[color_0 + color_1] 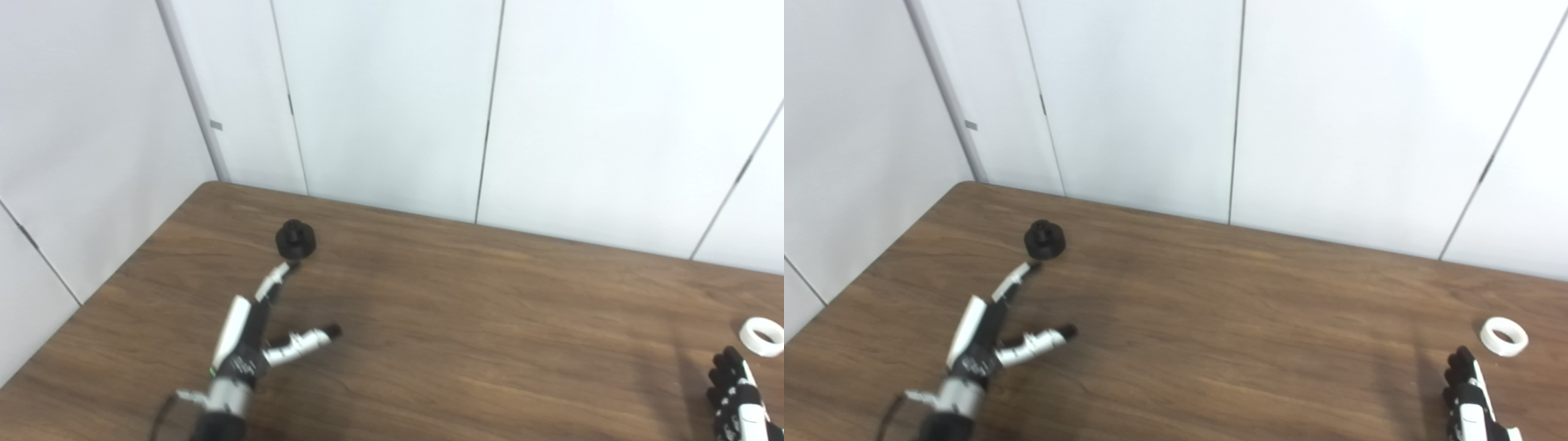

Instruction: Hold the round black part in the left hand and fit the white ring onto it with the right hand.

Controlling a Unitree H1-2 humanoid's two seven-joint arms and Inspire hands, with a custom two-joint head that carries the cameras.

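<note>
The round black part (296,239) stands on the brown table (465,306) toward the far left corner. My left hand (254,334) is open just short of it, its longest fingers stretching up to the part's near side and the thumb splayed to the right, holding nothing. A white ring (762,336) lies flat at the right edge of the table. My right hand (738,398) comes in at the bottom right, just below the ring, fingers extended and apart, holding nothing; its lower part is cut off by the picture's edge.
White wall panels (392,104) rise right behind the table's far edge and along its left side. The table's left edge runs diagonally past my left arm.
</note>
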